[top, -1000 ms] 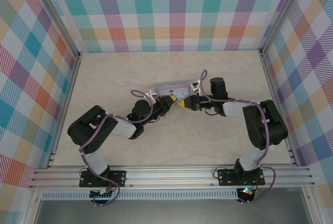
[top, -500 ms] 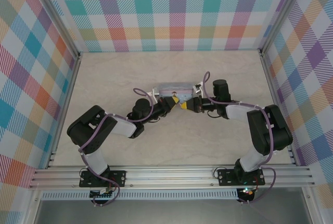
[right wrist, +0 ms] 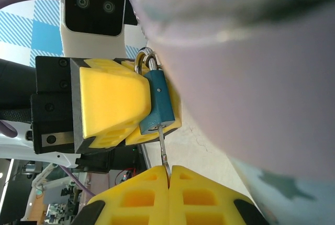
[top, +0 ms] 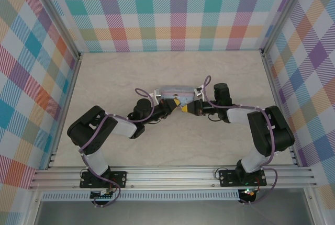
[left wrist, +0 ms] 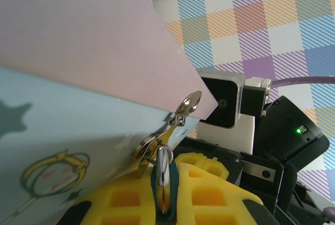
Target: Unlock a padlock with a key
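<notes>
From above, both arms reach inward over the pale worktop (top: pixel 115 78) and meet at the near side of a pale-blue tin box (top: pixel 175 90) that stands around its middle. The left pincer (top: pixel 176 102) and the right pincer (top: pixel 185 107) are tip to tip there, with their yellow pads almost touching; the lock and key are too small to make out from this height. In the left wrist view, the left pincer (left wrist: pixel 162 186) is clamped on the padlock (left wrist: pixel 155 191). Only a sliver of blue shows between the yellow pads, and the thin metal shackle (left wrist: pixel 164 175) rises from it to a metal ring (left wrist: pixel 148 146) on the edge of the cartoon-printed tin box (left wrist: pixel 63 131). The other arm's white wrist camera (left wrist: pixel 222 102) faces in from just behind. In the right wrist view, the padlock (right wrist: pixel 158 102) lies along the wall of the tin box (right wrist: pixel 251 78), gripped by the left pincer (right wrist: pixel 149 115) with one yellow pad on each side of the blue body. Its shackle (right wrist: pixel 144 60) sticks out at the top. The right pincer (right wrist: pixel 169 175) is closed on the key (right wrist: pixel 164 152), a thin silvery sliver that runs straight up from between the pads to the lower end of the padlock body.
</notes>
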